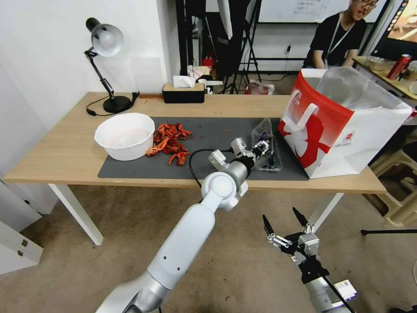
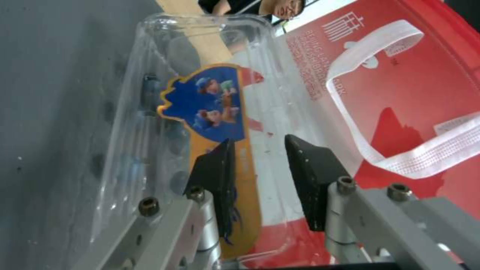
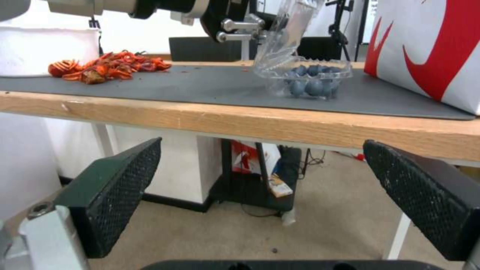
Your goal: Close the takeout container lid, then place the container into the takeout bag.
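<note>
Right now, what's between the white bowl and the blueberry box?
A pile of red crayfish shells beside the bowl, then bare grey mat up to the box, seen from the head view.

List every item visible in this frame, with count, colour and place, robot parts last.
takeout container: one, clear, blueberries inside, on the mat beside the bag.
lid: one, clear, raised open, at the left gripper.
takeout bag: one, red and white, foil-lined, standing open at the table's right end.
white bowl: one, on the mat's left edge.
crayfish shells: one red pile, beside the bowl.
mat: one, dark grey, on the table.
table: one, light wood.
desk lamp: one, black, far left corner.
tissue box: one, black, far edge.
left gripper: at the raised lid, fingers apart.
right gripper: open, low, in front of the table.
</note>
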